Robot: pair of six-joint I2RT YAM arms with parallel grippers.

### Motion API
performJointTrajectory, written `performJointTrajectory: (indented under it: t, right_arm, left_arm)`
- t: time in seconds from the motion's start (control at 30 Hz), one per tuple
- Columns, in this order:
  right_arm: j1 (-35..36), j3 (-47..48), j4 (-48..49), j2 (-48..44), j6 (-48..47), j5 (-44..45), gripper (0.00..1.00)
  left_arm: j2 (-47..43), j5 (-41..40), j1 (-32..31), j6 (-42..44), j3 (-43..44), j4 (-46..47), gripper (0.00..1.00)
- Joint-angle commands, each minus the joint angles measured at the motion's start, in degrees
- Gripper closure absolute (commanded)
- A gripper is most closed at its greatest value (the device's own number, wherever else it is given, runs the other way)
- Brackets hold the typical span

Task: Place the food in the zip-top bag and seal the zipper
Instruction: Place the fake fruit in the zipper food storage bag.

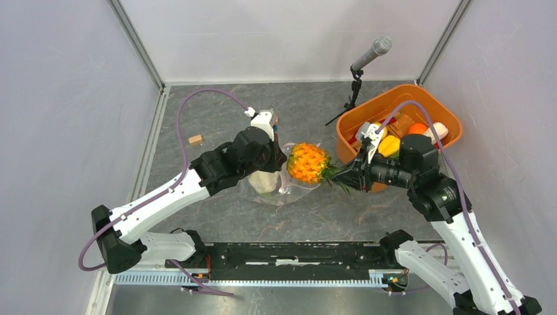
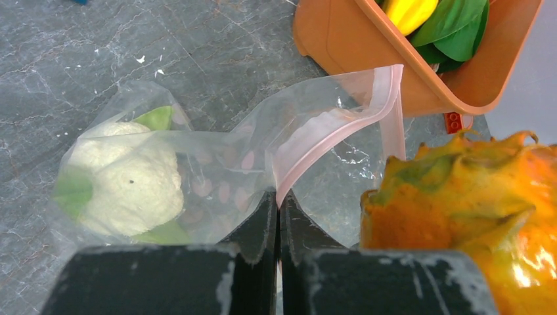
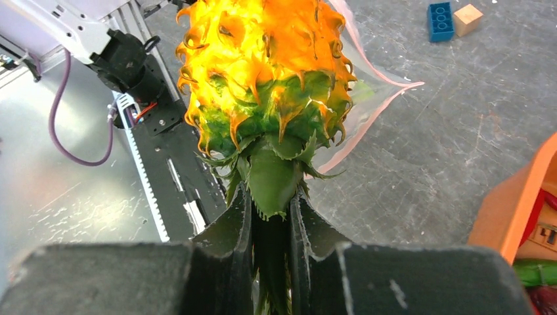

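The clear zip-top bag (image 2: 217, 157) lies on the grey table with a white cauliflower (image 2: 125, 180) inside; it also shows in the top view (image 1: 276, 184). My left gripper (image 2: 278, 197) is shut on the bag's pale pink zipper strip (image 2: 328, 131) and lifts the mouth open. My right gripper (image 3: 270, 210) is shut on the green leaf crown of the orange-yellow pineapple (image 3: 266, 72). It holds the pineapple (image 1: 309, 163) sideways at the bag's mouth, and the fruit also shows in the left wrist view (image 2: 473, 197).
An orange basket (image 1: 368, 111) at the back right holds a yellow pepper (image 1: 389, 146), an orange (image 1: 418, 128) and leafy greens (image 2: 460, 29). A microphone stand (image 1: 358, 72) stands to the left of it. A tan block (image 1: 195, 139) lies at the left; a blue brick (image 3: 439, 20) and another tan block (image 3: 467, 18) lie beyond the bag.
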Motion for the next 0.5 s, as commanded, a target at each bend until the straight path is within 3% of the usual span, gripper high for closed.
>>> performJointTrajectory:
  t: [0.0, 0.2, 0.47]
  right_arm:
    - [1.85, -0.61, -0.74, 3.13, -1.81, 5.96, 1.0]
    - [13.78, -1.86, 1.17, 8.43, 1.59, 18.57, 1.0]
    - [26.11, 9.14, -4.92, 18.03, 4.03, 44.39, 1.0]
  left_arm:
    - [-1.09, -1.02, 0.12, 0.46, 2.22, 1.01, 0.98]
    - [-1.82, 0.33, 0.08, 0.57, 1.42, 1.3, 0.98]
    - [-3.71, 2.3, 0.08, 2.04, 1.56, -0.48, 0.98]
